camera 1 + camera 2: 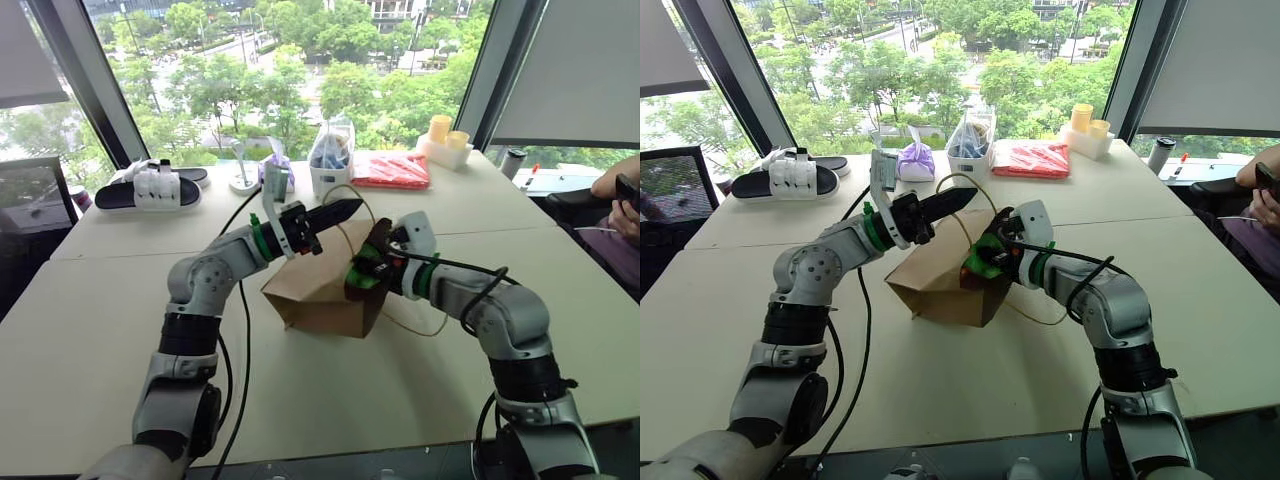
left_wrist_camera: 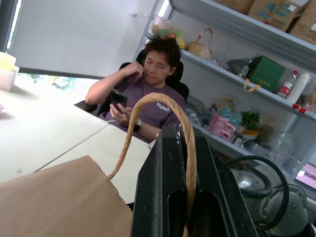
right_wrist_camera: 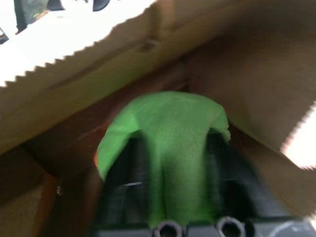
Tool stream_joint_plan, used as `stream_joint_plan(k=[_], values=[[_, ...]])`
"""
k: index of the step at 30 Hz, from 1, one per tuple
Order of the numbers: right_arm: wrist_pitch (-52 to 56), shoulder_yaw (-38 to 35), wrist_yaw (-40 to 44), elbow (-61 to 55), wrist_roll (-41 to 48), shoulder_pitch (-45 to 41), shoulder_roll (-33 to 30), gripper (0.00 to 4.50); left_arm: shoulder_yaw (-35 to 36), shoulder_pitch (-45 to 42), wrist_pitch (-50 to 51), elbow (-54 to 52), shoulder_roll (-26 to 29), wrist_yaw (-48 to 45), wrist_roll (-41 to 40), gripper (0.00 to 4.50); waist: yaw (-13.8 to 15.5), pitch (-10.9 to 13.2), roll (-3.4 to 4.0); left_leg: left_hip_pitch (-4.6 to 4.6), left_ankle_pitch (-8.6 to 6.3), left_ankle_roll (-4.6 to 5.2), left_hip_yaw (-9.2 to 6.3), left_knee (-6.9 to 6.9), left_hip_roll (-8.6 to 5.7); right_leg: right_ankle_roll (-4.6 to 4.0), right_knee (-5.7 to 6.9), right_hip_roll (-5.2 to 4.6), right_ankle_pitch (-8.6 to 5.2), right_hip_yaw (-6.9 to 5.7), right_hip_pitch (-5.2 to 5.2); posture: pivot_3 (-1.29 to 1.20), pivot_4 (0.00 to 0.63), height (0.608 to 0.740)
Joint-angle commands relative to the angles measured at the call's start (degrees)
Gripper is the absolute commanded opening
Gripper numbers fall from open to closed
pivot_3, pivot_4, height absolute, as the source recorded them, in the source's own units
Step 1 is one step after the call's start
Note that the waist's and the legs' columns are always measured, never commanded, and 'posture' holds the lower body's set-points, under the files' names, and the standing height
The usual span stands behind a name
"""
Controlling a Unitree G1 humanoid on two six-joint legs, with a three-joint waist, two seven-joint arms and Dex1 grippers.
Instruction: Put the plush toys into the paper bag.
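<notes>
An office or lab room high above a street: pale tables (image 1: 100, 330) pushed together stand before tall windows (image 1: 300, 70) over treetops. Beside the tables a person (image 2: 148, 94) sits in an office chair, with storage shelves (image 2: 247, 74) of boxes behind.

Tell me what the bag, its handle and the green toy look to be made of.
Paper bag: brown kraft paper, matte, with a saw-toothed cut rim and sharp creases. Handle: tan twisted cord, likely paper; the spiral twist shows. Green plush toy: soft fleece-like fabric, matte and slightly fuzzy, bulging between the right gripper's jaws at the bag's mouth.
</notes>
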Motion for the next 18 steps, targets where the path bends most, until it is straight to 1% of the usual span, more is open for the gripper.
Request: stream_joint_plan(k=[1,2,3,5,8,12,13,15,18], values=[[-1.97,0.59,1.36,-1.02,-0.89,-1.08,-0.48,3.66,3.27,-2.26,-0.64,0.0,0.49,1.42,-1.49,0.0,0.0,0.0,0.0,0.0,0.0,0.0,0.0,0.0,0.0,0.0,0.0,0.0,0.0,0.0,0.0,0.0,0.15,0.74],[-1.81,1.01,1.92,-1.74,-0.98,-0.74,-1.09,4.25,3.7,-2.3,-0.58,0.02,0.55,1.78,-1.68,0.0,0.01,0.0,0.0,0.0,0.0,0.0,-0.01,0.0,0.0,0.0,0.0,0.0,0.0,0.0,0.0,0.0,0.15,0.74],[-1.67,1.29,2.38,-2.29,-1.09,-0.49,-1.5,4.42,4.03,-2.34,-0.5,0.03,0.58,2.02,-1.8,0.0,0.02,0.0,0.0,0.0,0.0,0.0,0.0,0.0,0.0,0.0,-0.01,0.0,0.0,0.0,0.0,0.0,0.15,0.74],[-0.36,-0.15,3.39,-5.39,-0.04,1.08,-3.37,4.42,5.04,-2.52,-0.5,0.46,0.4,2.96,-2.09,0.0,0.07,0.0,0.0,0.0,0.0,0.0,0.0,0.0,0.0,0.0,-0.01,0.0,0.0,0.0,0.0,0.0,0.15,0.74],[0.48,-4.65,5.91,-11.65,2.95,4.4,-7.28,4.42,5.79,-2.68,-0.76,1.06,0.24,3.76,-2.26,0.0,0.41,0.01,-0.01,-0.05,0.0,0.0,-0.02,0.01,-0.03,0.0,-0.01,-0.01,0.0,-0.03,0.01,0.0,0.15,0.74],[1.58,-10.96,7.82,-17.39,9.02,7.35,-8.95,4.42,6.39,-3.09,-0.63,1.96,0.02,4.07,-2.71,0.0,0.19,0.01,-0.03,-0.07,-0.03,0.06,-0.02,0.0,-0.04,0.01,-0.08,-0.01,0.0,-0.03,0.01,0.0,0.15,0.74],[2.1,-12.96,7.75,-18.28,10.25,8.14,-9.34,4.42,6.42,-3.14,-0.65,2.12,0.08,3.99,-2.67,0.0,0.13,0.01,-0.03,-0.05,-0.15,0.27,-0.02,-0.01,-0.01,0.01,-0.08,0.0,-0.01,-0.02,0.01,0.0,0.15,0.74],[3.14,-17.55,6.06,-18.88,12.19,9.28,-9.34,4.42,6.52,-3.29,-0.61,2.42,0.21,3.8,-2.65,0.0,0.16,0.01,-0.03,-0.04,-0.16,0.28,-0.01,-0.01,0.0,0.01,-0.06,0.02,-0.01,-0.03,0.01,0.0,0.15,0.74],[3.63,-22.26,3.99,-18.35,12.12,12.4,-11.0,4.42,6.67,-3.52,-0.55,2.7,0.34,3.61,-2.76,0.0,0.34,0.01,-0.03,-0.04,-0.16,0.29,0.01,0.01,0.0,0.01,-0.06,0.01,0.0,-0.01,0.02,0.0,0.15,0.74]])
